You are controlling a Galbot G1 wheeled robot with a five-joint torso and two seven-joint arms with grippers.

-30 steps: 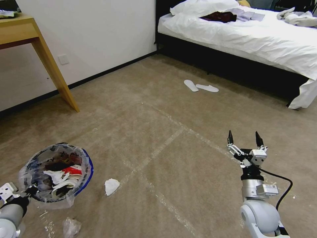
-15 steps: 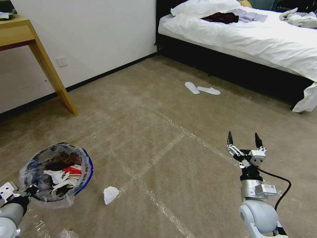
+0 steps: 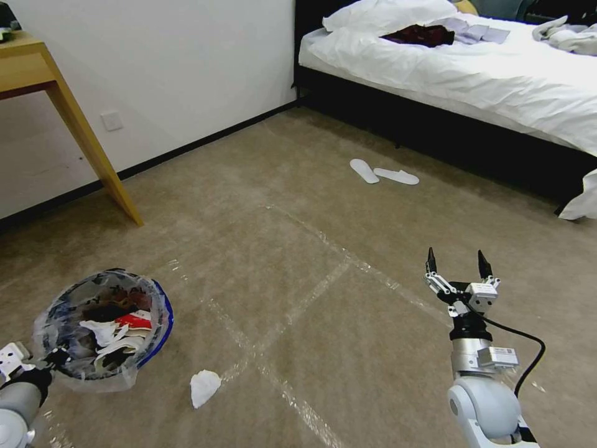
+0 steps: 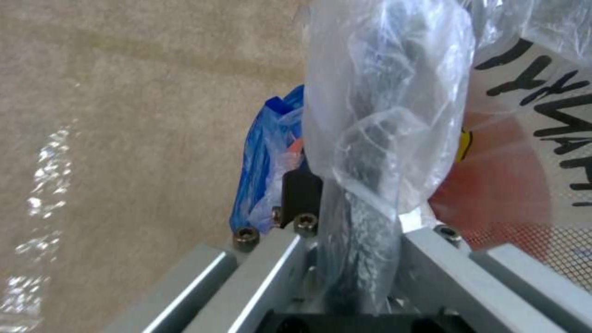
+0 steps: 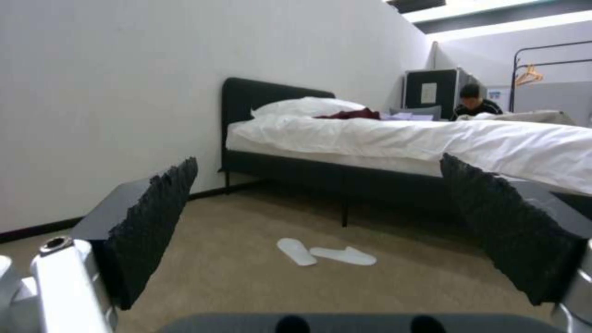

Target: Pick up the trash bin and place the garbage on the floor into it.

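The trash bin (image 3: 102, 330), red and blue with a crinkly clear liner, hangs at the lower left of the head view, with white and red litter inside. My left gripper (image 3: 48, 361) is shut on its near rim. In the left wrist view the left gripper (image 4: 351, 203) pinches the rim and plastic bag (image 4: 382, 115). One piece of garbage, a crumpled white tissue (image 3: 204, 387), lies on the floor (image 3: 323, 249) just right of the bin. My right gripper (image 3: 455, 264) is held open over the carpet at the lower right, holding nothing; its toothed pads (image 5: 154, 222) stand wide apart.
Two white slippers (image 3: 382, 174) lie ahead near the black-framed bed (image 3: 472, 81), which fills the far right. A wooden desk leg (image 3: 93, 152) stands at the left by the wall. Shiny tape strips (image 3: 311, 292) cross the carpet.
The whole picture has shifted, so the camera has moved. The tissue now sits lower in frame, and a crumpled plastic scrap at the bottom left has left the view. Both arms hold their poses.
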